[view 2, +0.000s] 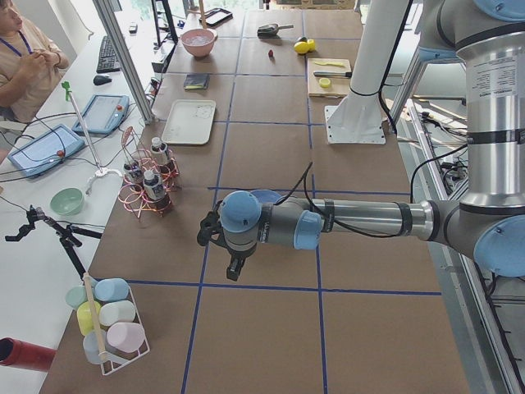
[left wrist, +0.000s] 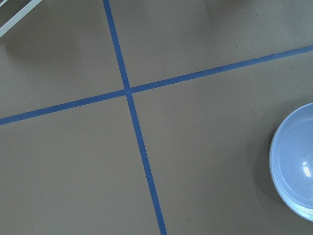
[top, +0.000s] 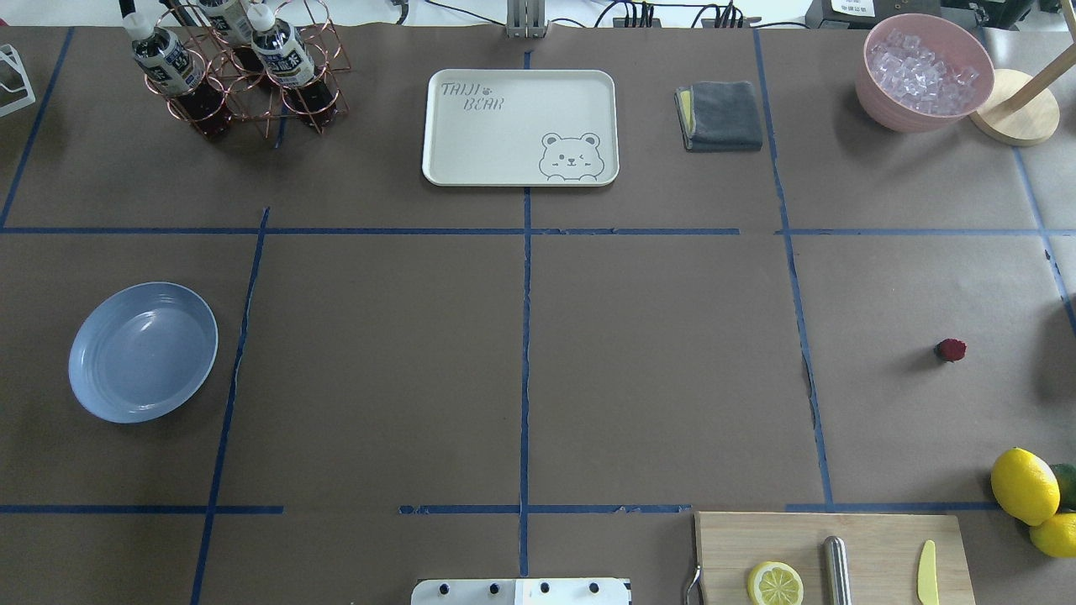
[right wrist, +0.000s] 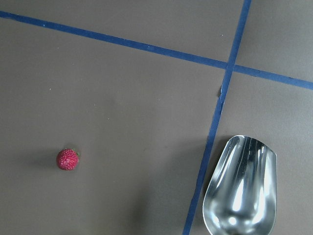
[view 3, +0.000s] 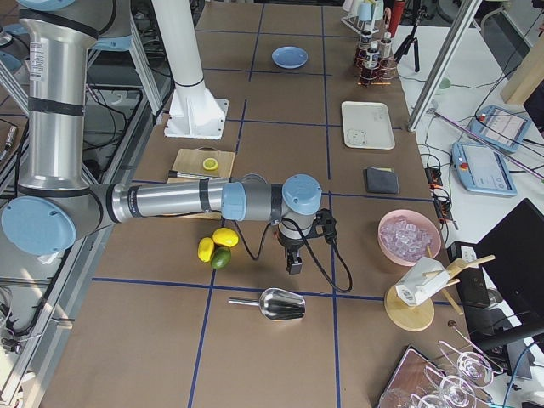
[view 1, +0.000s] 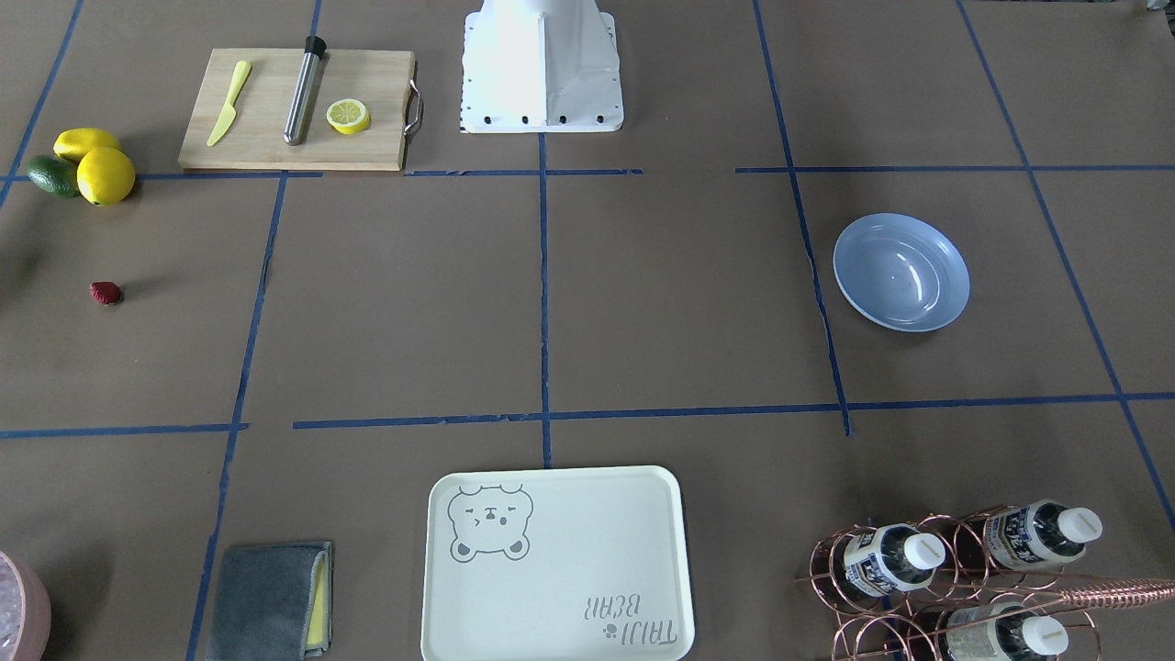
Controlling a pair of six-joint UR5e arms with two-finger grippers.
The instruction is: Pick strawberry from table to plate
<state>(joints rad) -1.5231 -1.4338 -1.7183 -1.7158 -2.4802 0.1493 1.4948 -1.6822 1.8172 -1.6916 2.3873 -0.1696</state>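
The strawberry (view 1: 106, 293), small and dark red, lies alone on the brown-paper table (view 1: 643, 303) on my right side, also seen in the overhead view (top: 951, 349) and the right wrist view (right wrist: 67, 159). The light blue plate (top: 143, 351) sits far across on my left side, its rim showing in the left wrist view (left wrist: 293, 166). My right gripper (view 3: 293, 263) hangs above the table near the lemons, seen only from the side; I cannot tell if it is open. My left gripper (view 2: 233, 269) hovers by the plate (view 2: 267, 195), its state also unclear.
Two lemons (top: 1024, 486) and an avocado (view 1: 51, 174) sit close to the strawberry. A metal scoop (right wrist: 242, 188) lies past a tape line. A cutting board (view 1: 298, 108) with knife and lemon half, a bear tray (top: 519, 126), grey cloth (top: 720, 115), bottle rack (top: 235, 71) and ice bowl (top: 923, 71) ring the table.
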